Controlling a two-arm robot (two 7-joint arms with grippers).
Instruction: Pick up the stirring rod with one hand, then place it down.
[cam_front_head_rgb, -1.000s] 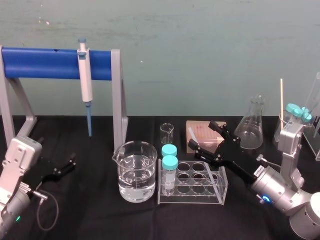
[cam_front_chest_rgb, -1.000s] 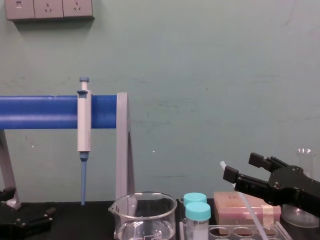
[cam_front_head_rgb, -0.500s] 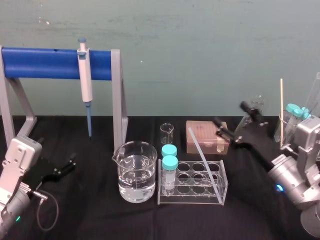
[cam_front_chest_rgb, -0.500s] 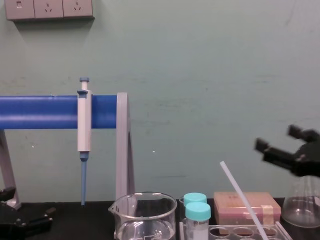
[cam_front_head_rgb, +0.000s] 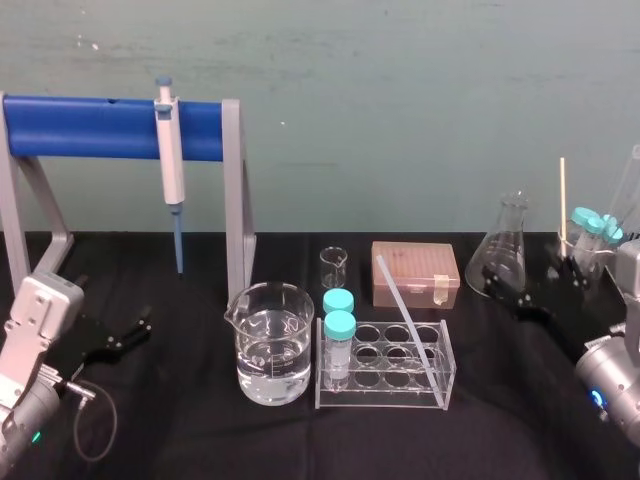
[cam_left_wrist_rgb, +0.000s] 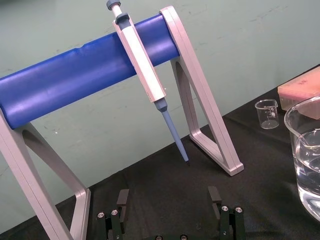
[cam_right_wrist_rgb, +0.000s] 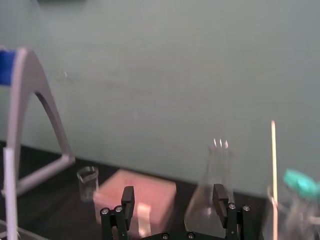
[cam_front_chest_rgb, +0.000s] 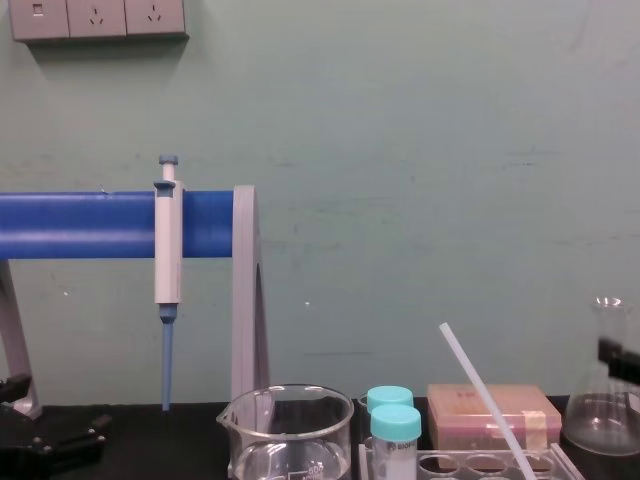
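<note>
Leaning in the clear plastic rack, the stirring rod is well apart from the jaws of our right gripper. It lies off to the left side of those jaws, in front of the pink box. Its low end sits in a hole of the rack. Its top tips back and to the left. From the chest view we see the stirring rod slanting up over the rack.

Our right gripper is low near the right edge of the black table. It points toward the green wall and a little to the left. Its jaws are spread wide, and the glass flask stands just past them. In the right wrist view the right gripper shows its two short fingers far from each other.

Our left gripper rests low by the left edge, far from the rod. Its jaws are spread too, and they face the blue stand.

The rod is thin, straight and milky white. The rack has round holes. The grippers are black and hard, with tiny screws, on gray metal arms.
</note>
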